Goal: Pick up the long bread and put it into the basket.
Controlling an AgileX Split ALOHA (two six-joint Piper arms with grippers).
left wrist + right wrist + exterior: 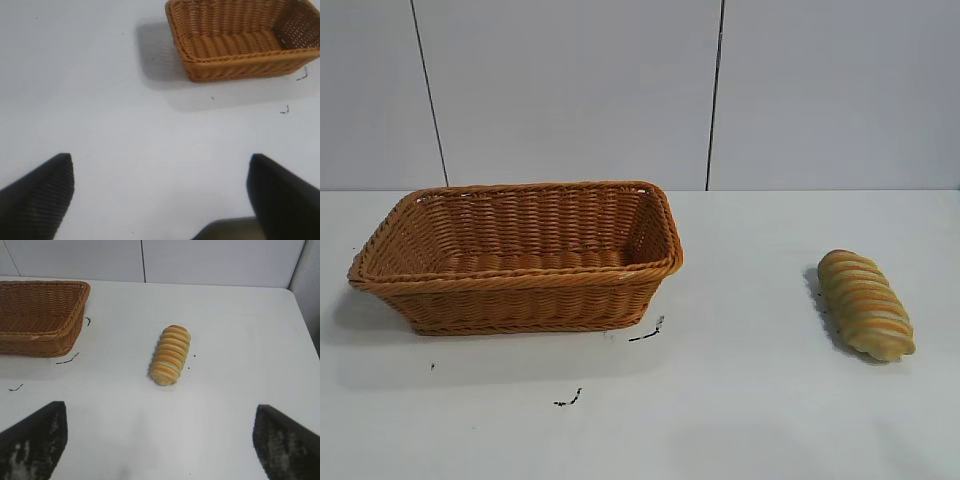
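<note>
Bread (866, 304) lies on the table (740, 400), well apart from the basket (520, 282) (empty, at my left). My right gripper (160, 440) hangs short of it, jaws wide, nothing held; left gripper (160, 195) also wide, parked near the basket. I'd come down centred over the loaf, fingers straddling its narrow width across the ridges, then close gently.

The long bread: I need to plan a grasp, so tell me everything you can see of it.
The elongated golden-tan loaf with crosswise orange-brown ridged stripes has rounded ends and a glossy, plump surface that looks whole. It lies flat on the white table, angled a little in the exterior view, well apart to the right of the orange-brown woven wicker basket. Nothing touches it but the table. The right claw is open, with the bread ahead of it.
</note>
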